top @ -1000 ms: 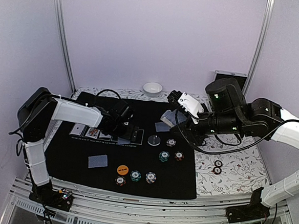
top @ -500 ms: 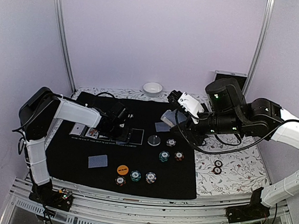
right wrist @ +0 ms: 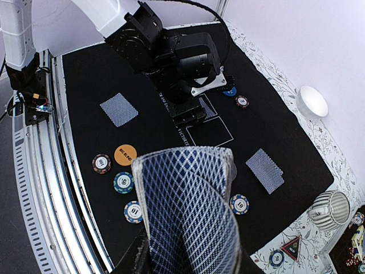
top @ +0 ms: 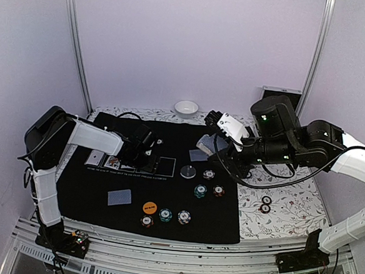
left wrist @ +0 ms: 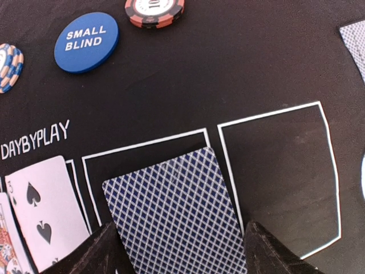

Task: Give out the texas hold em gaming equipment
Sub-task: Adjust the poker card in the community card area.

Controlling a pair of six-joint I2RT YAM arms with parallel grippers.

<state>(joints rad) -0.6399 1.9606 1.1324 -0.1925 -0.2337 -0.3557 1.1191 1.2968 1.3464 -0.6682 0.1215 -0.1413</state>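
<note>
One fanned deck (top: pixel 204 142) sits clamped in the right tool (top: pixel 212 145) above the black mat (top: pixel 91 193), seen from overhead. Left wrist: the left tool (left wrist: pixel 181 240) is spread wide, straddling a face-down card (left wrist: pixel 171 205) that lies flat on the mat. Right wrist: the deck is pinched at its lower edge.

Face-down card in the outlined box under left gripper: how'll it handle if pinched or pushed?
The face-down card looks thin and lies flat on the black mat, so pinching an edge is probably hard; a push likely slides it. Probably light and bendy: the fanned cards in the right gripper seem to bow.
</note>
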